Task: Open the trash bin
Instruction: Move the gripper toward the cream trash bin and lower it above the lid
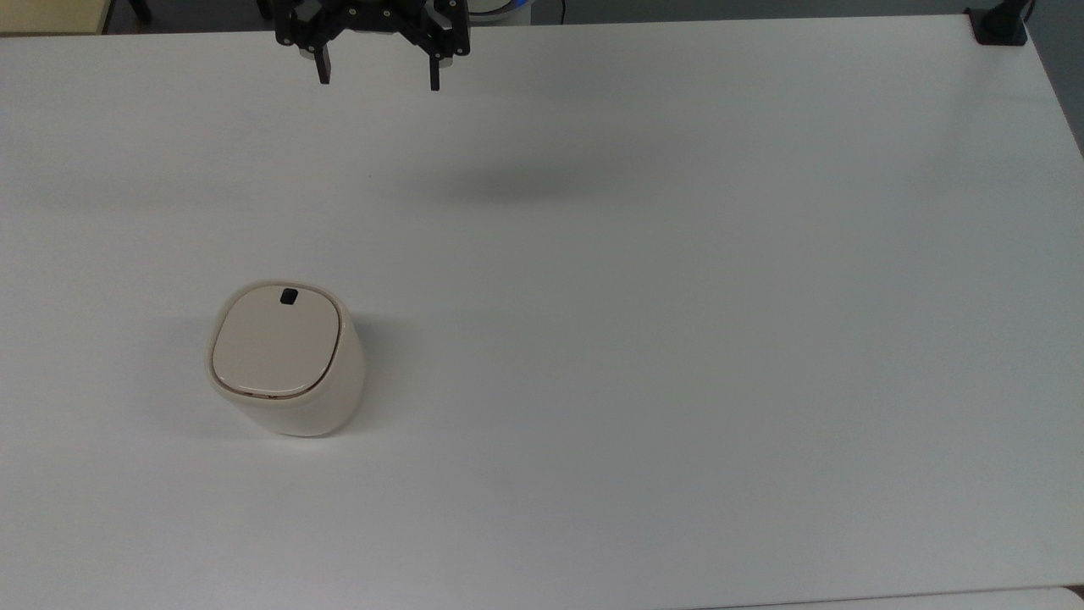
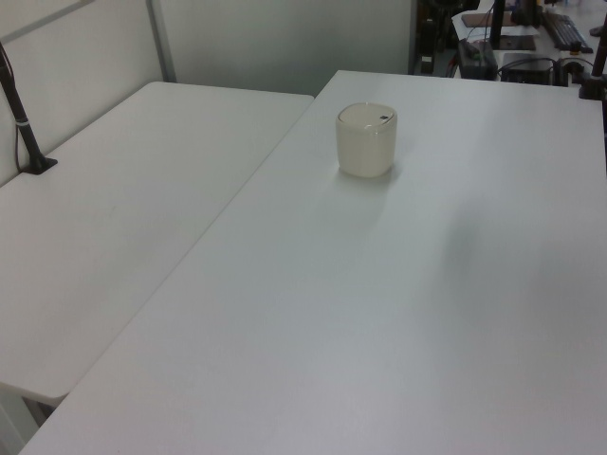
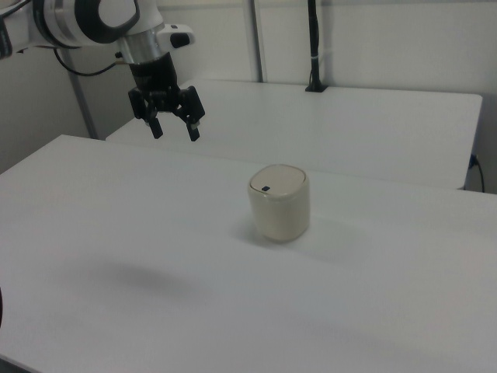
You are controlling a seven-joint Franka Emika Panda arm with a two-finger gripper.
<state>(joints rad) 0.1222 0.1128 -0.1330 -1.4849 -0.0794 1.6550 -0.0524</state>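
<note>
The trash bin [image 1: 286, 360] stands upright on the surface [image 1: 677, 339], lid shut, button [image 1: 289, 296] facing the spread-fingered, empty pincer [image 1: 378, 76] well apart.

Bin [image 2: 366, 140] upright on white bench [image 2: 398, 303], upper centre of frame, lid shut. Second bench [image 2: 123, 190] at left; black post [image 2: 24, 123] at far left edge.
</note>
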